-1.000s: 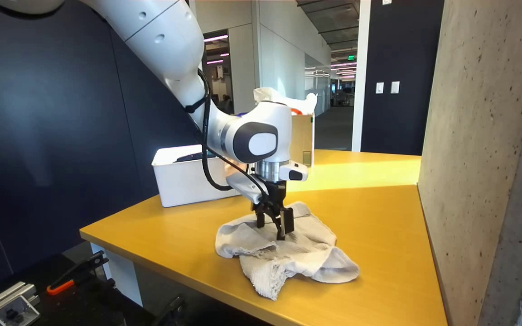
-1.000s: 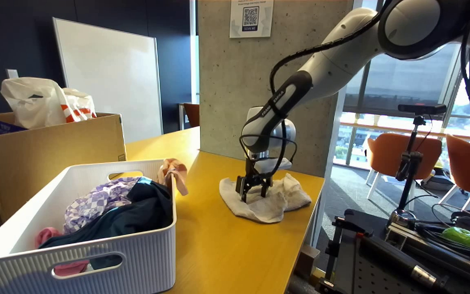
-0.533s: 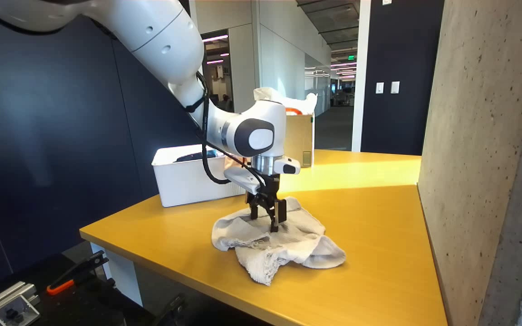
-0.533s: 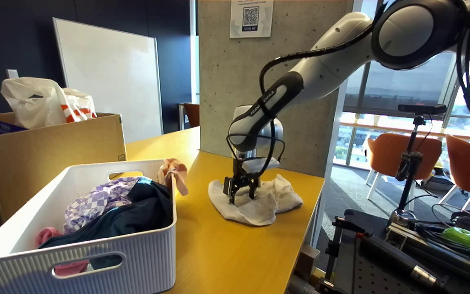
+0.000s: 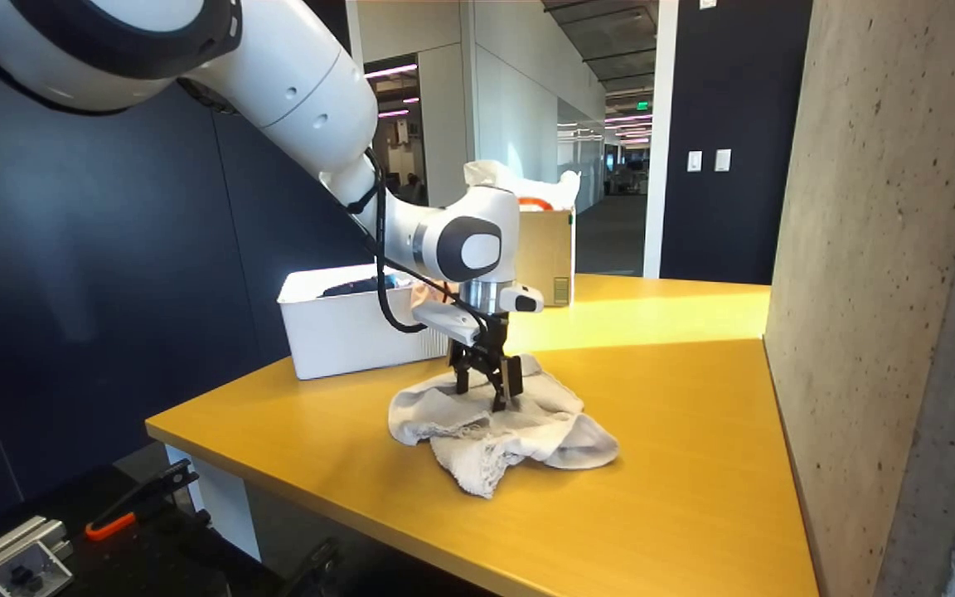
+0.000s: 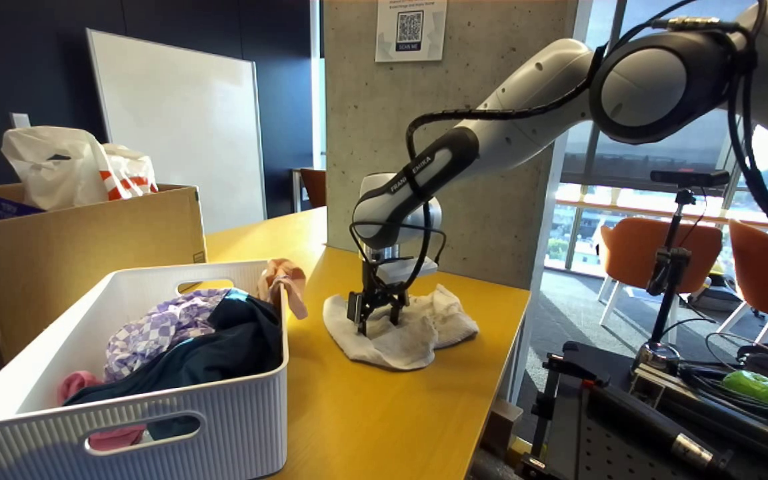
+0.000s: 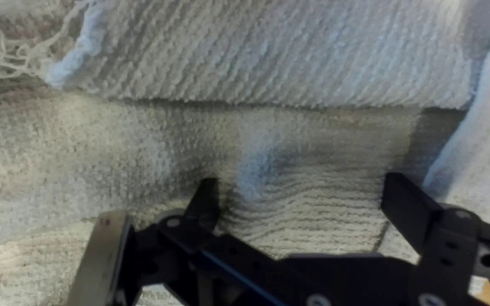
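Observation:
A pale, crumpled, ribbed cloth with a frayed edge lies on the yellow table. My gripper points straight down onto this cloth in both exterior views. In the wrist view the cloth fills nearly the whole picture, with a folded flap across the top. The gripper's two black fingers stand wide apart, open. Their tips appear to press into the fabric, which ripples between them; nothing is pinched. How deep the tips sit in the folds is hidden.
A white ribbed bin holds a checkered garment, a dark garment and something pink; a peach cloth hangs over its rim. Behind it stands a cardboard box with bags. A concrete pillar borders the table.
With its jaws open throughout, my gripper has moved toward the bin's side of the table. The whole cloth has slid along with it, its frayed end drawn the same way.

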Controlling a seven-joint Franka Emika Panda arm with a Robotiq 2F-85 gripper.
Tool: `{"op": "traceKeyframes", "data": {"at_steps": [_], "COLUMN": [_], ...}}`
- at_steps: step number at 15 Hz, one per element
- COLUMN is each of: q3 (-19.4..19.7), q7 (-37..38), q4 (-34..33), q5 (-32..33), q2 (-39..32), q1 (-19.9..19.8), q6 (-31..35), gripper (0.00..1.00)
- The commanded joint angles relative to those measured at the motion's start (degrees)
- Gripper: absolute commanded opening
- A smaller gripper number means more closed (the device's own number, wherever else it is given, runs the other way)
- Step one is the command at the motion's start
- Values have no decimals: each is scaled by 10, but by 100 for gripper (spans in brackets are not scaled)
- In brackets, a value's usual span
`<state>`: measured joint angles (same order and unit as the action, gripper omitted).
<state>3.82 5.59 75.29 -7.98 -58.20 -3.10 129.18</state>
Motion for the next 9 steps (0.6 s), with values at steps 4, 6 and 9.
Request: {"op": "traceKeyframes", "data": {"at_steps": [4, 6, 9], "q3": [8, 16, 26], "q7": [21, 30, 42], "q4": [108, 172, 249], "q5": [13, 14, 16], "q2": [81, 130, 200], "q1": [8, 11, 14], "q6": [55, 85, 118], "gripper": [100, 100, 100]}}
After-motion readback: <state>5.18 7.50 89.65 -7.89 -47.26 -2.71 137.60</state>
